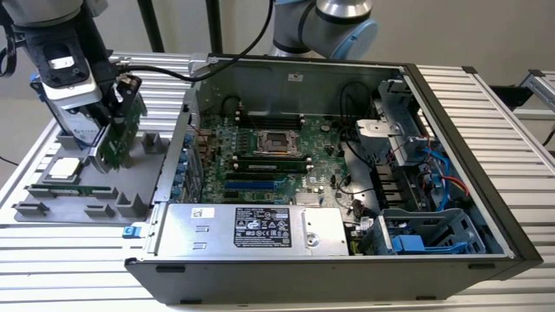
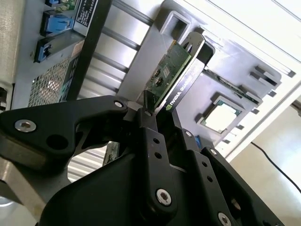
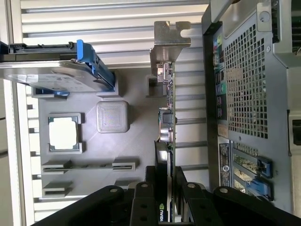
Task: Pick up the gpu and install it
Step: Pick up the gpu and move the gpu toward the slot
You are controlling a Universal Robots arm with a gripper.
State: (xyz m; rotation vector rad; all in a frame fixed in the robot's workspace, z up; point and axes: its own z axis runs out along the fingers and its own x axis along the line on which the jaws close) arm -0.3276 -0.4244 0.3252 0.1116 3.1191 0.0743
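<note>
The gpu [image 1: 118, 133], a green card with a silver end bracket, stands on edge over the grey parts tray [image 1: 52, 211] at the exterior view's left, outside the computer case. My gripper [image 1: 111, 107] is shut on its upper edge. In the second wrist view the black fingers [image 2: 149, 123] clamp the gpu [image 2: 171, 75], green board on one face and black cooler on the other. In the first wrist view the gpu [image 3: 167, 120] is seen edge-on, its bracket [image 3: 170, 40] at the far end and my gripper [image 3: 165, 181] closed on it. I cannot tell whether the card touches the tray.
The open computer case [image 1: 459, 149] lies at the exterior view's right, with its motherboard [image 1: 260, 162], blue slots [image 1: 251, 185] and power supply [image 1: 251, 227]. On the tray rest a processor chip [image 1: 64, 169], a memory stick [image 1: 69, 190] and a blue-framed hard drive [image 3: 56, 77].
</note>
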